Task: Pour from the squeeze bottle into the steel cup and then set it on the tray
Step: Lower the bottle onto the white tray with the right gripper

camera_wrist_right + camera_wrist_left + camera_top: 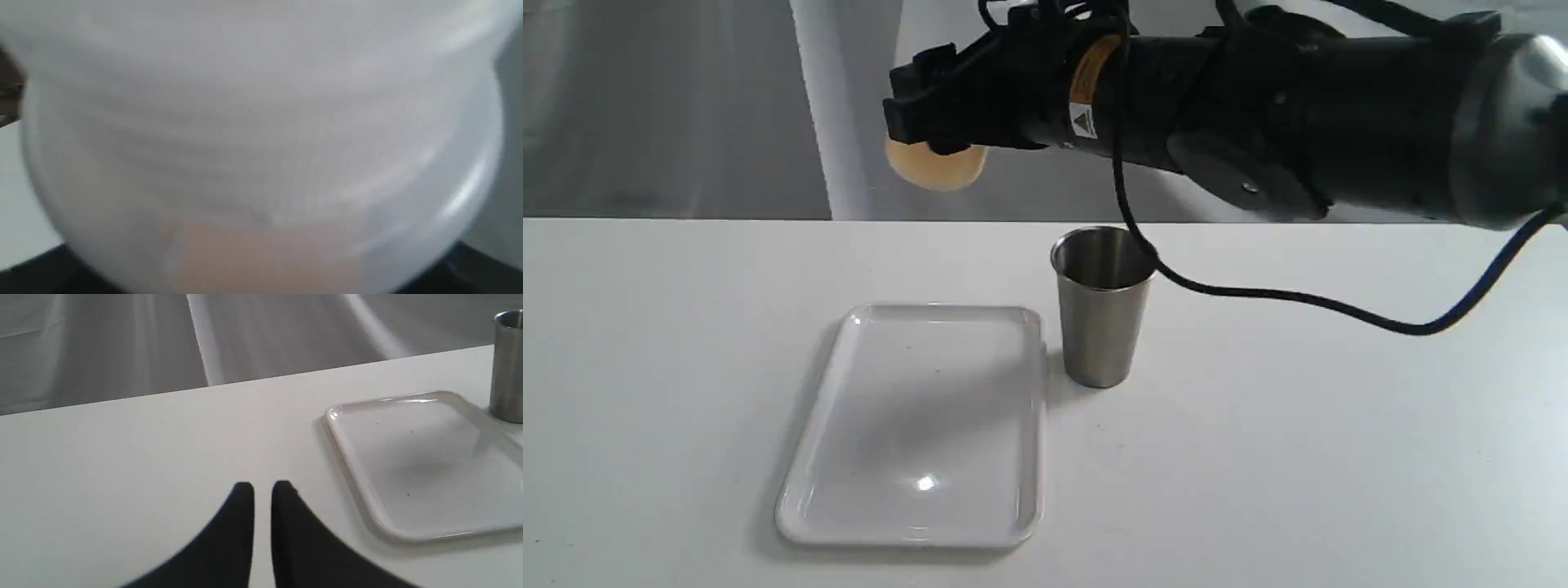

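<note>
My right gripper reaches across from the right, high above the table, shut on the squeeze bottle. Only the bottle's amber-tinted bottom end shows below the black fingers. In the right wrist view the whitish bottle fills the picture, blurred, with amber liquid low in it; its nozzle is hidden. The steel cup stands upright on the table, just right of the tray, which holds nothing. My left gripper hovers well above bare table left of the tray, its fingers nearly together with nothing between them. The cup shows at that view's edge.
A black cable droops from the right arm in front of the cup's rim. Grey draped cloth hangs behind the white table.
</note>
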Robot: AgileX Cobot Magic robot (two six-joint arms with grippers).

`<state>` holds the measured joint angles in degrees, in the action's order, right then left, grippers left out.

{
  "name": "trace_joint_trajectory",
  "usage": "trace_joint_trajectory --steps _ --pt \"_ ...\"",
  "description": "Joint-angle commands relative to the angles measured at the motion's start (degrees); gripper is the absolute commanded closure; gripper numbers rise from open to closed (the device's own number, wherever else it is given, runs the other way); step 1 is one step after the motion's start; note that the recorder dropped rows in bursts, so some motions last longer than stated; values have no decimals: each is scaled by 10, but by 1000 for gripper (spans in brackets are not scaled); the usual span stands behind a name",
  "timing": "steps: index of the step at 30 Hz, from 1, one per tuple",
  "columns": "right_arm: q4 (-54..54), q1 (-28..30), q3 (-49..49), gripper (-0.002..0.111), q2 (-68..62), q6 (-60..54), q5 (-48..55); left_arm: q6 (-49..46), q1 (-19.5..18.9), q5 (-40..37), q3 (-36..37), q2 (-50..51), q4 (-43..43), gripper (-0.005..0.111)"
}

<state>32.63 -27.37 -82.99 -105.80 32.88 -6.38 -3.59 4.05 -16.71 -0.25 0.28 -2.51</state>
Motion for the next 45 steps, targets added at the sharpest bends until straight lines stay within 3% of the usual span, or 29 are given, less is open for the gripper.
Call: trace_joint_trajectory --steps 1,20,32,45 --pt "-64 -15 -5 51 -16 -75 -38 1 2 4 3 -3 0 98" --pt "-143 -80 -5 51 -140 -200 -33 1 2 4 3 -3 0 98" --pt "-168 -79 -5 51 -159 -246 42 1 2 4 3 -3 0 98" --pt "-168 -76 -5 51 -177 -247 43 1 2 4 3 -3 0 98"
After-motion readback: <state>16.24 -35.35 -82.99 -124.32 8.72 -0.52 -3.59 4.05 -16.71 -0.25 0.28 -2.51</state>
